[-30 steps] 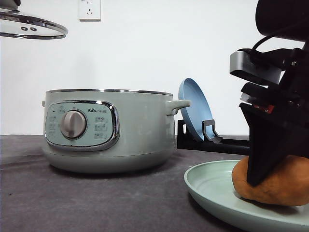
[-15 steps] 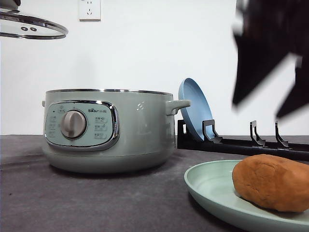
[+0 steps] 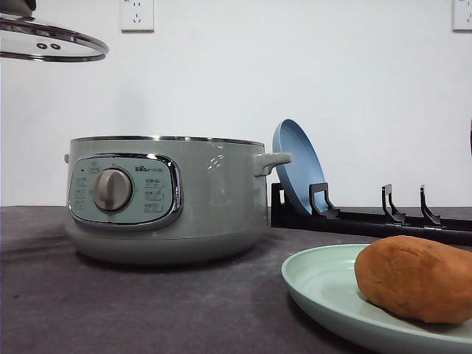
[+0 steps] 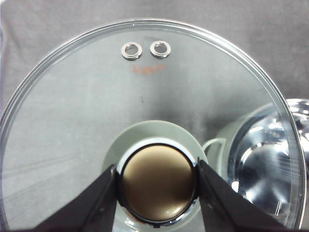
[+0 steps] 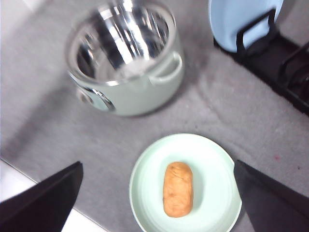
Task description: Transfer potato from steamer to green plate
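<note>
The orange-brown potato (image 3: 417,279) (image 5: 178,189) lies on its side in the pale green plate (image 3: 324,284) (image 5: 212,164) at the front right of the table. My right gripper (image 5: 158,163) hangs high above the plate, open, with nothing between its fingers (image 5: 48,198). The sage-green steamer (image 3: 166,199) (image 5: 125,58) stands uncovered at the left, and its shiny inside looks bare. My left gripper (image 4: 158,184) is shut on the knob of the glass lid (image 4: 72,121) (image 3: 51,40), holding it in the air up and to the left of the steamer (image 4: 270,164).
A blue plate (image 3: 299,166) (image 5: 241,19) leans in a black dish rack (image 3: 383,217) (image 5: 285,67) behind the green plate. Grey cloth covers the table. The table's front edge shows near the right gripper's finger in the right wrist view.
My right gripper let go of the potato and rose out of the front view. The potato stays on the green plate. The held lid has barely shifted.
</note>
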Robot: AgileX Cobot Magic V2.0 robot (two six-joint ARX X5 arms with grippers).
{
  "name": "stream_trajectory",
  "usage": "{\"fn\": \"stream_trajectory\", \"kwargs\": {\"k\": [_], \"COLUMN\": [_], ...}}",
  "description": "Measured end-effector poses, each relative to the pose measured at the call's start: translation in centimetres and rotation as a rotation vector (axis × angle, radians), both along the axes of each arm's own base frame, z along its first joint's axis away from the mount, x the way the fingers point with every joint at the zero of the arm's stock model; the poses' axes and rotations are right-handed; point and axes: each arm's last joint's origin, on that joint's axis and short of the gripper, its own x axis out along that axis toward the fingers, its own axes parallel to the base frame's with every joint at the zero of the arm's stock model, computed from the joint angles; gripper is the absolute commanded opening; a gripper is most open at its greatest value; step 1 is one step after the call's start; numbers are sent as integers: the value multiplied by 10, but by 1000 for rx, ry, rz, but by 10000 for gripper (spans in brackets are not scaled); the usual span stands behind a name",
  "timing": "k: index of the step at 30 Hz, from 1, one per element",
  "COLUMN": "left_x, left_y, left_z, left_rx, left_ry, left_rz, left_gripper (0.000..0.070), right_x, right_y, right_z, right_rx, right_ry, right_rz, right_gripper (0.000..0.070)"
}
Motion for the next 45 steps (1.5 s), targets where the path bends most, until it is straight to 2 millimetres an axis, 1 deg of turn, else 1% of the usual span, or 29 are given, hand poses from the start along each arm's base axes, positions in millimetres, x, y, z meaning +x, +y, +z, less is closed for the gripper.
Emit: {"fn": "stream_trajectory", "kwargs": {"k": [3, 6, 10, 13, 16, 21, 27, 30, 33, 36, 42, 45], "left_x": [2, 3, 6, 7, 7, 3, -7, -12, -13, -6, 15, 21], "left_y": [-4, -11, -23, -36, -53, -89, -132, -148, -159, -165, -175, -179], "left_z": [-4, -9, -18, -24, -31, -41, -45, -47, -48, -54, -81, -90], "left_rx": [-4, -4, -7, -6, -1, 9, 15, 15, 10, 11, 35, 40], "left_ry": [16, 36, 74, 98, 126, 153, 137, 127, 110, 109, 188, 213], "left_rz": [-11, -31, -63, -98, -148, -259, -391, -445, -478, -484, -476, -476], "left_gripper": [0, 0, 0, 0, 0, 0, 0, 0, 0, 0, 0, 0], "right_x": [-21, -36, -45, -46, -46, -46, -46, -46, -46, -46, -46, -46], "right_y": [-14, -25, -32, -33, -33, -33, -33, -33, -33, -33, -33, -33], "right_z": [7, 7, 7, 7, 8, 8, 8, 8, 8, 8, 8, 8], "right_rx": [58, 93, 114, 113, 110, 111, 110, 111, 110, 111, 110, 110], "right_ry": [-54, -93, -124, -132, -135, -136, -137, -137, -137, -137, -136, -136], "right_rz": [-16, -42, -68, -83, -94, -95, -97, -97, -97, -97, -97, -97], "right_gripper": [637, 637, 636, 636, 636, 636, 636, 636, 636, 636, 636, 636]}}
